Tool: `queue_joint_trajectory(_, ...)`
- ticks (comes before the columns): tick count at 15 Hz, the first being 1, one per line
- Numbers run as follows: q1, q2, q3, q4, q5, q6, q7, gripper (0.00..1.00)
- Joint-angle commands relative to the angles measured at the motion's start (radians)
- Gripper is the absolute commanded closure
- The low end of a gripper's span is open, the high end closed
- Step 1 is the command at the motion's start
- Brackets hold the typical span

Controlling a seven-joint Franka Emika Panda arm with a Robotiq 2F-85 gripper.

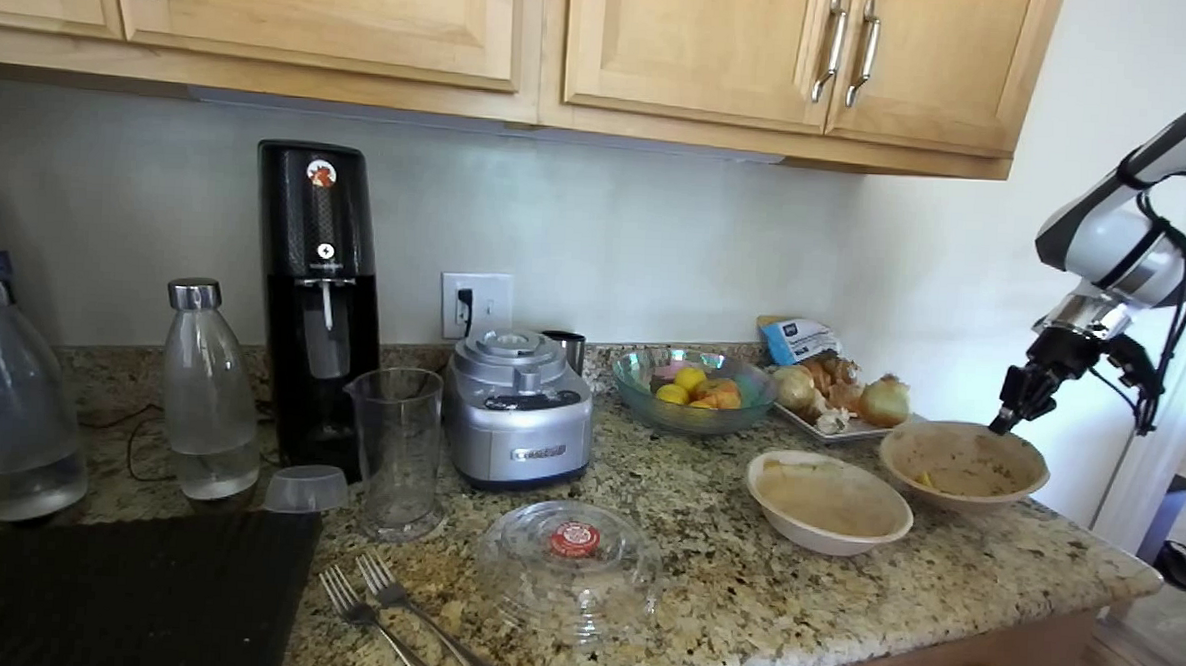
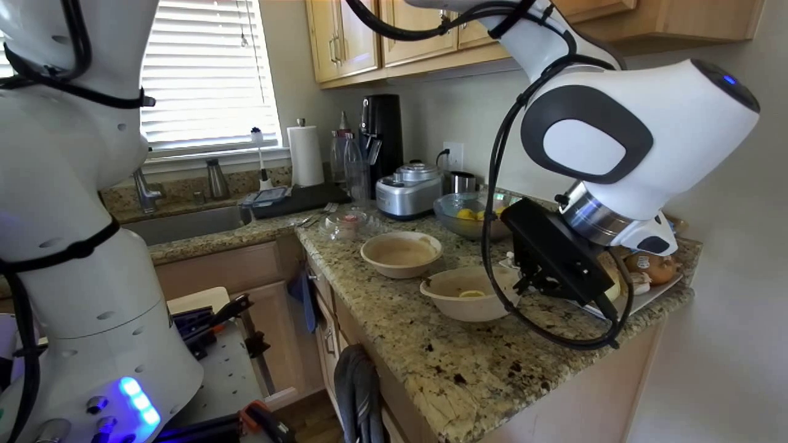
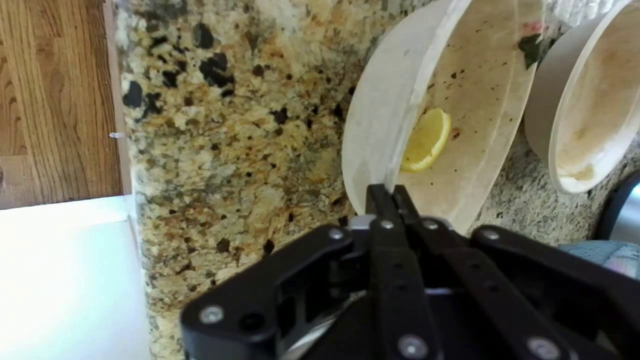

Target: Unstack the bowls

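Observation:
Two cream-beige bowls are side by side at the counter's end, not one inside the other. The bowl with a lemon piece (image 1: 977,475) is nearer the wall end; it also shows in an exterior view (image 2: 465,306) and the wrist view (image 3: 475,145). The second bowl (image 1: 826,505), with a stained inside, is beside it and also shows in an exterior view (image 2: 400,253) and the wrist view (image 3: 595,110). My gripper (image 3: 389,190) is shut on the rim of the lemon bowl, which looks to be held a little above the counter. The fingertips (image 1: 1001,425) point down.
A tray of onions (image 1: 834,434) and a glass fruit bowl (image 1: 640,400) stand behind the bowls. A food processor (image 1: 518,435), a clear plastic lid (image 1: 568,572) and forks (image 1: 420,626) are further along. The counter (image 2: 492,375) ends close to the lemon bowl.

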Motion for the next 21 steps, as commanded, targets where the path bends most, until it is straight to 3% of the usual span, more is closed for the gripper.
queue_joint_trajectory(1,-0.044,0.042,0.037,0.028,0.02,0.033,-0.027,0.98)
queue_joint_trajectory(5,-0.048,0.078,0.051,0.038,0.006,0.057,-0.022,0.98)
queue_joint_trajectory(6,-0.047,0.079,0.053,0.036,-0.002,0.065,-0.032,0.72)
queue_joint_trajectory(7,-0.045,0.075,0.055,0.027,-0.006,0.08,-0.037,0.72)
queue_joint_trajectory(10,-0.036,0.051,0.059,-0.006,-0.013,0.145,-0.068,0.55)
queue_joint_trajectory(18,-0.017,-0.068,0.063,-0.117,-0.052,0.312,-0.178,0.03)
queue_joint_trajectory(21,-0.009,-0.158,0.063,-0.191,-0.095,0.385,-0.2,0.0)
